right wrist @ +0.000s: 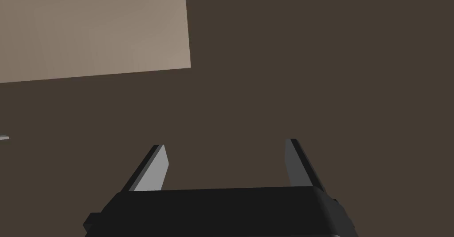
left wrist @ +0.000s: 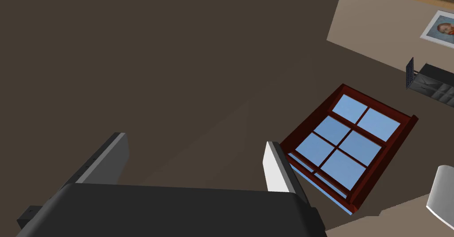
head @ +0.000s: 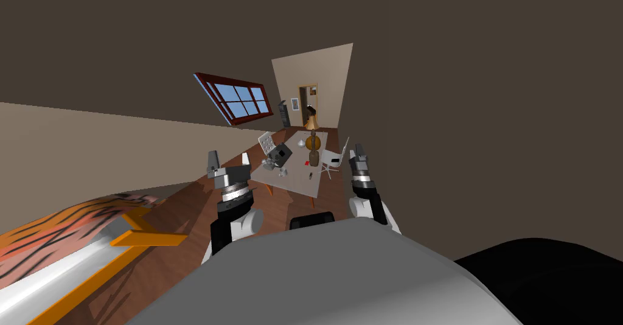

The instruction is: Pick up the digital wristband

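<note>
Claws both spread wide, holding nothing: left claw (head: 229, 159), right claw (head: 358, 151). Wristband too small to tell on far surface (head: 296, 181).

The pale worktop (head: 300, 184) stands on the wood floor (head: 188, 209), ahead of and between the left claw (head: 229, 157) and right claw (head: 358, 151), apart from both. Lying on it:
- a dark grey box (head: 281, 153) toward the left claw
- a brown bottle (head: 314, 157)
- an orange round object (head: 314, 140)
- a small red item (head: 306, 163)
- a small dark item (head: 310, 175)
</note>
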You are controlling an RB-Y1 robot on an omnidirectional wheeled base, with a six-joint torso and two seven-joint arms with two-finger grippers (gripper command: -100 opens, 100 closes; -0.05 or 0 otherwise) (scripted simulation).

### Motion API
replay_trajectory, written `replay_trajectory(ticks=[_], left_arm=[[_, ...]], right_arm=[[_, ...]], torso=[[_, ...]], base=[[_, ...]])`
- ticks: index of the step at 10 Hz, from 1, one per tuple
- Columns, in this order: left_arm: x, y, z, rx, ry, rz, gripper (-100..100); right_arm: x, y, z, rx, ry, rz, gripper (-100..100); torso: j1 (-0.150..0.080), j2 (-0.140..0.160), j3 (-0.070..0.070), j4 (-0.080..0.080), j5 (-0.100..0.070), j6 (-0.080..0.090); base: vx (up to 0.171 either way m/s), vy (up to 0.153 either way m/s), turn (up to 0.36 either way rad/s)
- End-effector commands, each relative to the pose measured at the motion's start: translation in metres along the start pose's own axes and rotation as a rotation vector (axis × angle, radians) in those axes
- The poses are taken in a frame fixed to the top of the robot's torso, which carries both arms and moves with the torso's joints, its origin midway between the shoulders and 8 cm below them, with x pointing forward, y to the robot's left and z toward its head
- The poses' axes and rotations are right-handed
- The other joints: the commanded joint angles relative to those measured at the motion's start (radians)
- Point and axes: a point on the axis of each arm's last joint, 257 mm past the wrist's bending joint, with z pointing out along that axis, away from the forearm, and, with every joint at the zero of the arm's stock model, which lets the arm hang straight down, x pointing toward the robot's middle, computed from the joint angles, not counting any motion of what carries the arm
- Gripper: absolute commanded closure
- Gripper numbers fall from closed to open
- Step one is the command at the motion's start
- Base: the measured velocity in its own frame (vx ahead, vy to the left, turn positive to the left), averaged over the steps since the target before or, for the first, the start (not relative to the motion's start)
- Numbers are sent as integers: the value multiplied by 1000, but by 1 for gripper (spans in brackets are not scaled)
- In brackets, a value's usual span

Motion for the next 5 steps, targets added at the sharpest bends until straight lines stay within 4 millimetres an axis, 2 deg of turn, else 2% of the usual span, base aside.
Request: replay_trajectory(ticks=[1,5], left_arm=[[0,0,0,0,0,0,0],[0,0,0,0,0,0,0]], right_arm=[[9,-7,-2,7,41,-52,-100],[33,-37,-8,35,152,-211,-100]], torso=[[0,0,0,0,0,0],[2,1,1,0,0,0]], base=[[-17,17,-14],[-24,29,42]])
